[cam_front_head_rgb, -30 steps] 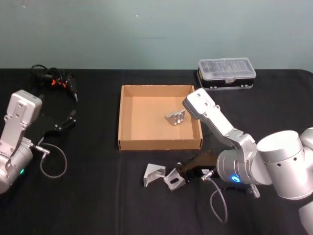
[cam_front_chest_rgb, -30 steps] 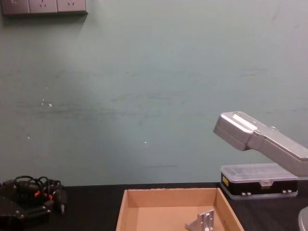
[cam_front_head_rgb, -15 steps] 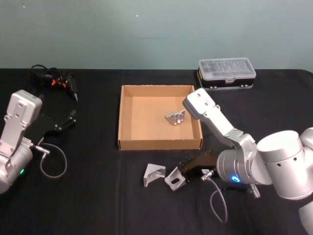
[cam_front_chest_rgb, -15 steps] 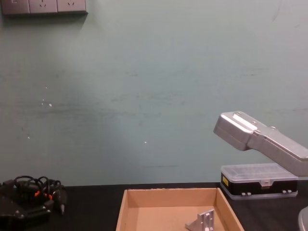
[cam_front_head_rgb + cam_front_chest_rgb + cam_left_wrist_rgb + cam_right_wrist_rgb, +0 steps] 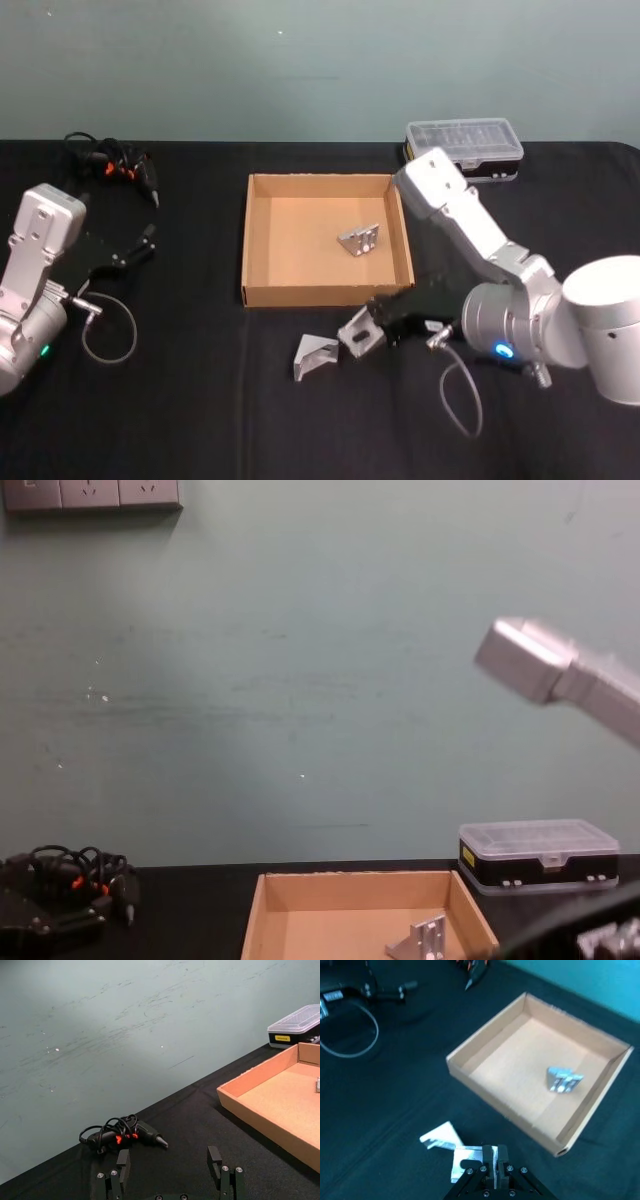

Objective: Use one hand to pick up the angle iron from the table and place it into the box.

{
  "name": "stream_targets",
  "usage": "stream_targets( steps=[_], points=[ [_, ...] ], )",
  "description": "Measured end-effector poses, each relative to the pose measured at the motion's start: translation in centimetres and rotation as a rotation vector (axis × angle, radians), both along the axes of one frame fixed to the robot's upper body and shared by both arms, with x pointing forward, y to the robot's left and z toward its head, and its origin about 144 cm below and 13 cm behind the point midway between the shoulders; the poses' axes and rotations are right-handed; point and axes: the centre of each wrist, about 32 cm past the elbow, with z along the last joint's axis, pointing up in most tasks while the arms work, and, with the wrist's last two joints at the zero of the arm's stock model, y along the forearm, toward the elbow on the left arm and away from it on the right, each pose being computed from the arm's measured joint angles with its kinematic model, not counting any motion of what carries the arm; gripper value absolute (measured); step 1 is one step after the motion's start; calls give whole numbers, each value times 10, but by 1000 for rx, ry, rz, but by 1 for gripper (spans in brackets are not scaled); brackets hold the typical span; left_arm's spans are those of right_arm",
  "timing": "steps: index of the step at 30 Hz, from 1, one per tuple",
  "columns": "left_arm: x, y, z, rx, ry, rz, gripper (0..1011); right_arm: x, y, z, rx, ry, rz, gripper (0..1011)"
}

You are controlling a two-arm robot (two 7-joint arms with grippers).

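Pinching one angle iron (image 5: 355,337) tight in the right tool (image 5: 374,328), maybe just off the table (image 5: 200,400). Carrying step now. Next, lifting higher, going forward over the near wall of the box (image 5: 325,295) right ahead of the tool, then letting go. Leaving a second angle iron (image 5: 313,356) just beside the tool. Resting the left tool (image 5: 169,1157) far off, spread open.

Pale green wall (image 5: 300,680) behind, scuffed in places. Power sockets (image 5: 92,493) high on it. Black table (image 5: 200,420) meets its base.
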Motion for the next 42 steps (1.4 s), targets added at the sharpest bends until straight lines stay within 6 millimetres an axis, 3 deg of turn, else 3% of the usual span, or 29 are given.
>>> stream_targets(
  steps=[9, 19, 28, 42],
  points=[
    [0, 0, 0, 0, 0, 0, 1011, 13, -11, 10, 44, -109, -4, 56],
    [0, 0, 0, 0, 0, 0, 1011, 42, -15, -11, 105, -210, -6, 56],
    [0, 0, 0, 0, 0, 0, 1011, 68, -1, -28, 104, -249, 12, 56],
    [0, 0, 0, 0, 0, 0, 1011, 107, 26, -38, 15, -226, 19, 56]
  ],
)
